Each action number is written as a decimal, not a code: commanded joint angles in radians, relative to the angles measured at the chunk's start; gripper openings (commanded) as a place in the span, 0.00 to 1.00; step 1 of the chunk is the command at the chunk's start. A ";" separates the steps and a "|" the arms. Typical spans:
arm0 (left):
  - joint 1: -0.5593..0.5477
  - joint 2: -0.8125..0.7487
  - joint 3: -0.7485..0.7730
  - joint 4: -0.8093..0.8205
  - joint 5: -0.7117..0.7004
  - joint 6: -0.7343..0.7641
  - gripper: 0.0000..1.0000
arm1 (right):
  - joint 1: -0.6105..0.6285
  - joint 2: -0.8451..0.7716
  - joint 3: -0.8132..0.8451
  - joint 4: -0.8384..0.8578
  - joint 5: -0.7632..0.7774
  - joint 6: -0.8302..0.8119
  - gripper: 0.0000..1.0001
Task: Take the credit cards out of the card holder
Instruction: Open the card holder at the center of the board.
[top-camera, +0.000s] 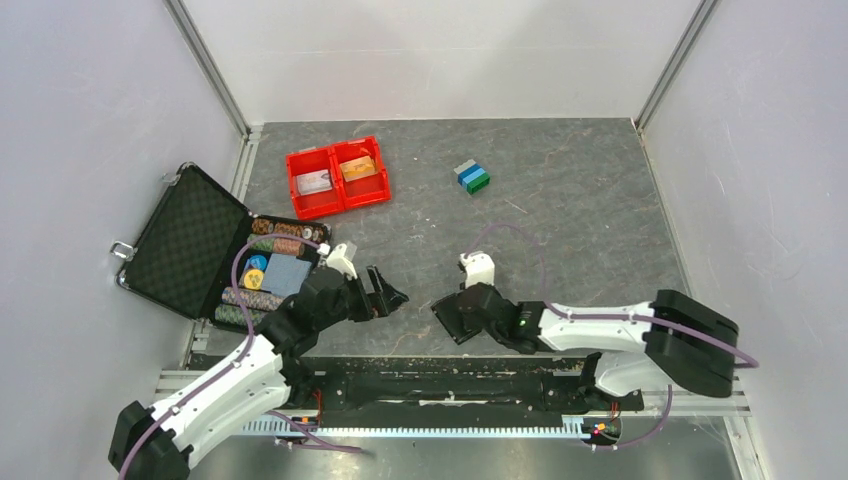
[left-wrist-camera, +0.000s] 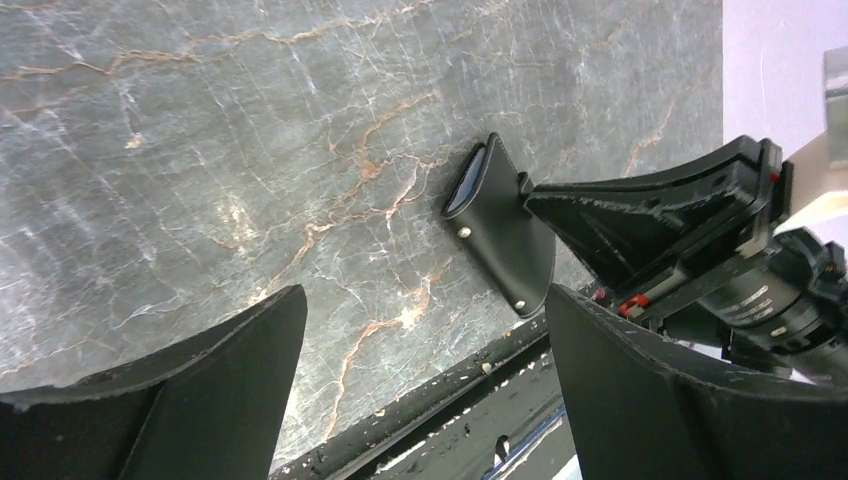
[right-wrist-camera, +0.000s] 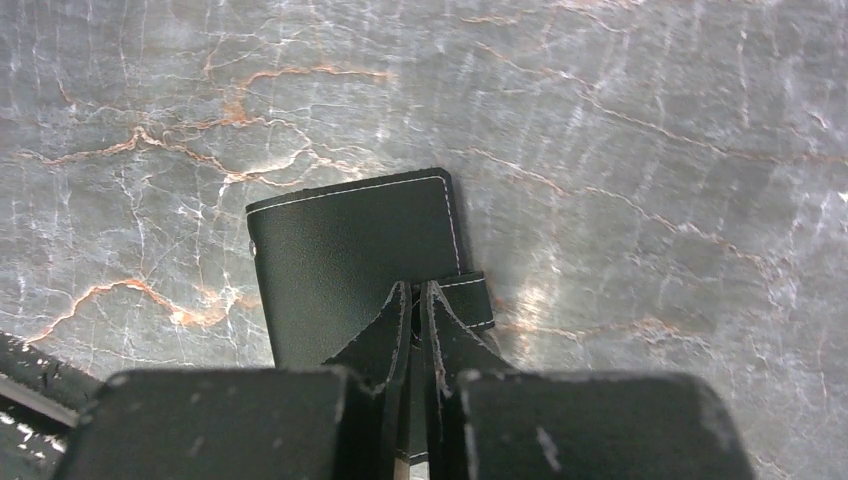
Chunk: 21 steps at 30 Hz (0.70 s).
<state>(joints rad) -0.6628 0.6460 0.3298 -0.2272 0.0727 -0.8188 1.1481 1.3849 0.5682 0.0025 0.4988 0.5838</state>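
The card holder (right-wrist-camera: 350, 255) is a black leather wallet with white stitching and a strap. My right gripper (right-wrist-camera: 416, 290) is shut on its strap edge, low over the table near the front edge (top-camera: 447, 318). In the left wrist view the holder (left-wrist-camera: 505, 240) stands tilted, with a glossy blue-grey slit on one side, held by the right gripper (left-wrist-camera: 530, 195). My left gripper (top-camera: 390, 293) is open and empty, a short way left of the holder and pointing at it (left-wrist-camera: 425, 300). A whitish-grey card (top-camera: 313, 182) and an orange card (top-camera: 357, 168) lie in the red tray (top-camera: 338, 203).
An open black foam-lined case (top-camera: 185, 245) with poker chips (top-camera: 250, 298) stands at the left. Stacked grey, blue and green blocks (top-camera: 472, 177) sit at the back middle. The table's front edge and rail (left-wrist-camera: 420, 410) lie just below both grippers.
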 joint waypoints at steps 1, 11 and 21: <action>0.000 0.039 -0.029 0.142 0.088 -0.008 0.94 | -0.048 -0.126 -0.108 0.135 -0.053 0.088 0.00; -0.033 0.324 -0.090 0.613 0.240 -0.109 0.95 | -0.099 -0.283 -0.223 0.265 -0.119 0.209 0.00; -0.129 0.611 -0.025 0.803 0.236 -0.120 0.92 | -0.102 -0.247 -0.213 0.324 -0.156 0.243 0.00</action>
<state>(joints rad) -0.7666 1.1851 0.2581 0.4175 0.2913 -0.9043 1.0496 1.1267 0.3470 0.2386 0.3576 0.7883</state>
